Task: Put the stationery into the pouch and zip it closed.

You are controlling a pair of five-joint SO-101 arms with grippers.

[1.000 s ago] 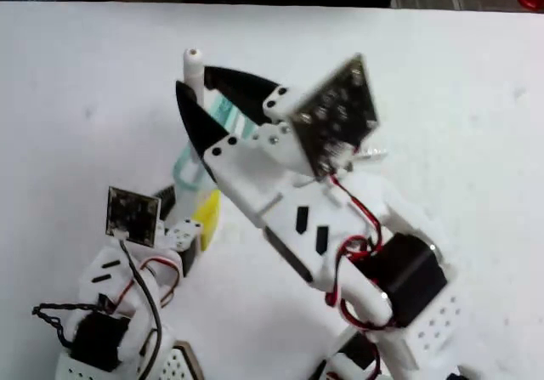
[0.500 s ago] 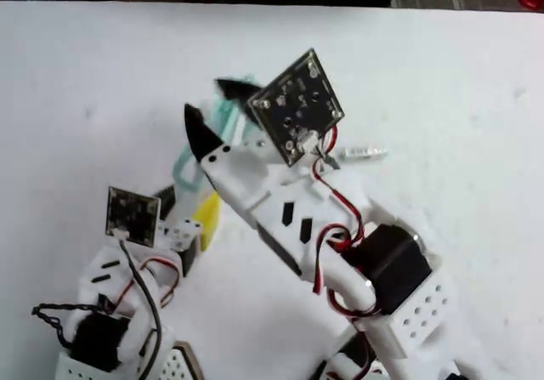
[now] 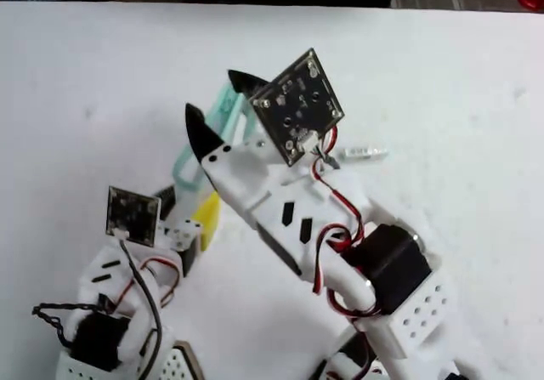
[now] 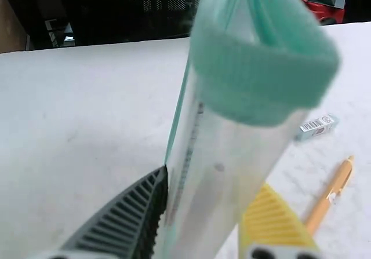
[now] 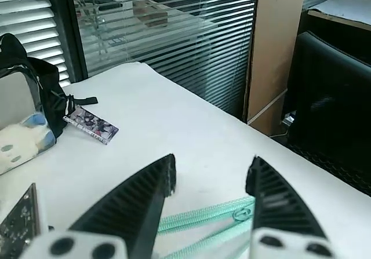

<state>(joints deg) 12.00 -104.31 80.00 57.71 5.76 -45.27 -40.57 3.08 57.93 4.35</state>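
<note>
White tabletop [image 4: 75,108] underlies a clear, teal-trimmed pouch [image 4: 226,160] pinched by the left tool [image 4: 203,212].

The pouch [image 4: 226,172] has a body of clear, smooth plastic film with a dull sheen. Its loop [image 4: 261,82] is mint-green woven cloth, soft and ribbed, and the zip tape [image 5: 203,218] is the same green weave. The left gripper [image 4: 213,183] has matt plastic jaws moulded in fine ridges, one dark grey, one yellow. The right gripper [image 5: 211,175] has black jaws, ridged alike. The pen [image 4: 330,192] is smooth orange plastic. The eraser [image 4: 317,126] wears a printed paper sleeve. The table [image 4: 69,114] is white, matt and faintly grainy. The arm shells [image 3: 272,193] are matt white plastic, the circuit board [image 3: 297,108] is dark with glinting solder, and the wires [image 3: 340,218] are glossy.
</note>
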